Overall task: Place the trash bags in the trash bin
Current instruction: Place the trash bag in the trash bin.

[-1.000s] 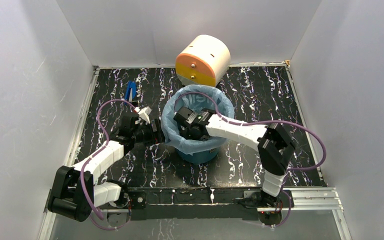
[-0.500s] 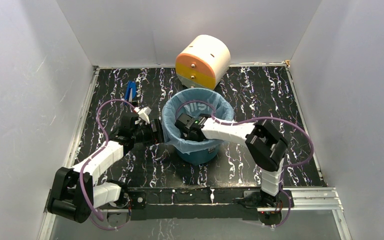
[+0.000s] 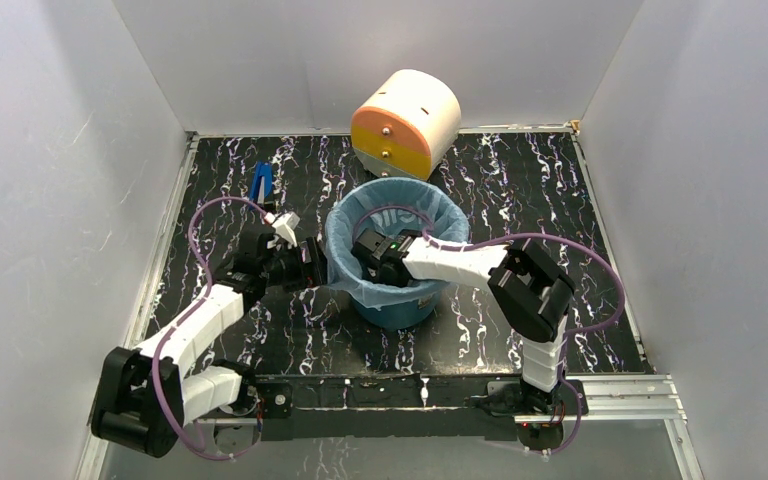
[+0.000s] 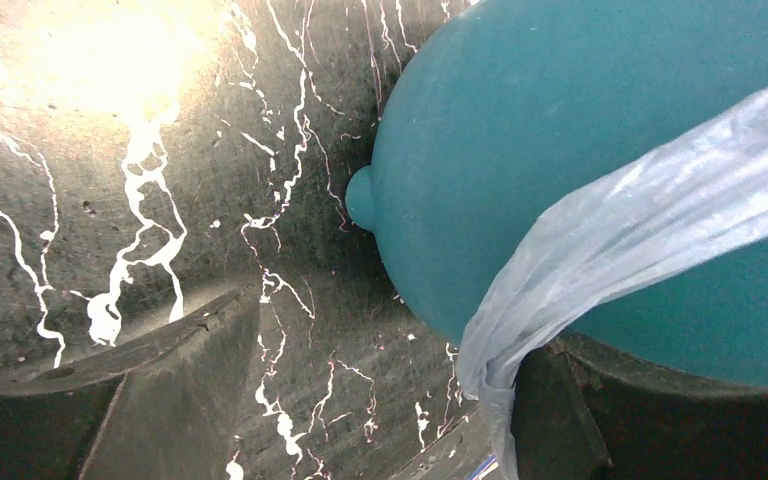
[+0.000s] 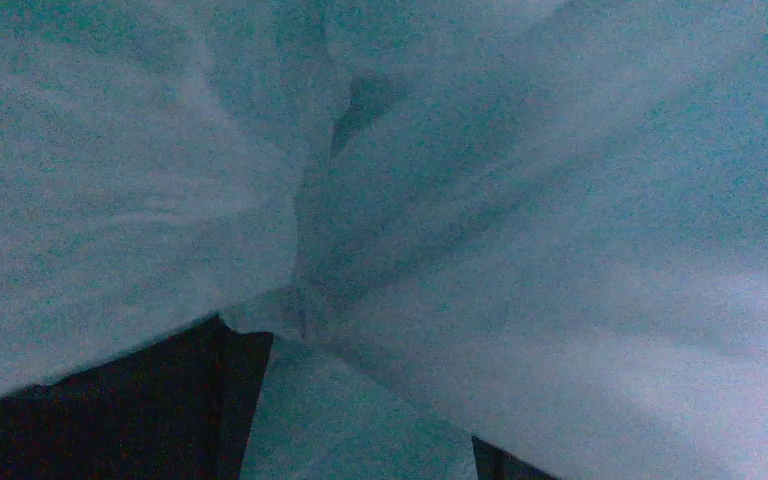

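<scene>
lining step: thin light-blue plastic bag (image 3: 340,248) draped over round teal plastic bin (image 3: 400,313); left gripper (image 3: 317,270), right gripper (image 3: 370,267) splayed wide; deeper tucking judged next.

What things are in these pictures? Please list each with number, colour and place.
trash bag: one, light blue, lining the bin, its edge folded over the rim
bin: one, teal, middle of the table
drum: one, cream and orange, behind the bin
small item: one, blue, back left of the table; unclear what
table: one, black with white veins
left pincer: one, black, open, beside the bin's left side
right pincer: one, black, open, inside the bag
</scene>
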Controlling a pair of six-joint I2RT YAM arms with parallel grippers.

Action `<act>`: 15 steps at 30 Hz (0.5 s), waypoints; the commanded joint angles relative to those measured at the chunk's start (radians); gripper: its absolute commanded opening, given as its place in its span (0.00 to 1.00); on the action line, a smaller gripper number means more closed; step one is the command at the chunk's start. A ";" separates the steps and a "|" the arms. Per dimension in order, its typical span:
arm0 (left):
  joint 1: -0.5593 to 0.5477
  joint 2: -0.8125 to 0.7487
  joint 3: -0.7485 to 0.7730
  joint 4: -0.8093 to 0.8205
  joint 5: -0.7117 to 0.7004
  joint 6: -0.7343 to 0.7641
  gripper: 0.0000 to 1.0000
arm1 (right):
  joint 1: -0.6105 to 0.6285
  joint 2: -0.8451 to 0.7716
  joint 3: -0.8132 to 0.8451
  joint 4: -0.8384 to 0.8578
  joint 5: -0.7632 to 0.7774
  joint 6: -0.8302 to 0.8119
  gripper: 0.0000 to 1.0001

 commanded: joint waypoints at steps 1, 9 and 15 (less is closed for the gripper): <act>-0.003 -0.071 0.043 -0.048 -0.054 0.030 0.79 | -0.006 0.000 -0.050 -0.027 -0.075 0.005 0.75; -0.003 -0.073 0.054 -0.069 -0.065 0.039 0.79 | -0.005 -0.009 0.004 -0.082 -0.020 0.009 0.75; -0.003 -0.081 0.049 -0.067 -0.083 0.034 0.79 | -0.006 -0.086 0.046 -0.062 0.005 0.028 0.76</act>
